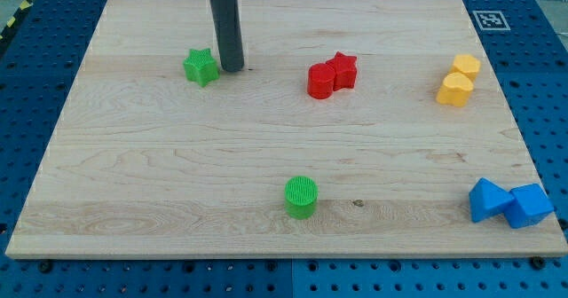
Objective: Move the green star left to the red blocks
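**A:** Green star point(201, 66) sits at the view's upper left of the wooden tabletop point(177, 174); my tip point(232, 69) rests just beside it on the view's right, near enough that I cannot tell whether they touch.

**B:** Hand state?

**A:** No hand on this rig, only the dark rod; nothing apart, together or clamped to report.

**B:** Progress?

**A:** Little, by my judgement; the star lies well apart from the red blocks; the red cylinder point(320, 81) and red star point(343, 70) stand touching each other near the top centre, to the view's right of the green star.

**B:** So the star is already on their left.

**A:** Yes, on the correct side but not close; what is left, as I read it, is closing that gap; the tip stands between the star and the reds, so it would likely need to go round to the star's far side first.

**B:** Obstacles?

**A:** None on the line between star and reds apart from the tip itself; green cylinder point(301, 197) sits near the view's bottom centre, well clear; two yellow blocks point(459, 79) touch at the upper right; two blue blocks point(508, 202) touch at the lower right corner; all far off the route.
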Robot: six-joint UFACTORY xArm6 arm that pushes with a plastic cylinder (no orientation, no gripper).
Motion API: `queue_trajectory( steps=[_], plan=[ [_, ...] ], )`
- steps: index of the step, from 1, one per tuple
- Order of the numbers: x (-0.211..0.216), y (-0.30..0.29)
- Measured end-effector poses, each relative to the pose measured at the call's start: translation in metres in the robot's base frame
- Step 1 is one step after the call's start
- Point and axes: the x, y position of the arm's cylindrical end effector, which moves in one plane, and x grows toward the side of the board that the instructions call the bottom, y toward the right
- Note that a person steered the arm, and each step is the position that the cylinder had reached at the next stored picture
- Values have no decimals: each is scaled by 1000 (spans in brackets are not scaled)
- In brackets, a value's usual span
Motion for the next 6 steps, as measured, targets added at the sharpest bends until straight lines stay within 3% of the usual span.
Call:
queue_trajectory(
  steps=[1,2,3,4,6],
  plan=[
    [-38,-18],
    [-36,-63],
    [14,-82],
    [61,-41],
    [20,-101]
  ],
)
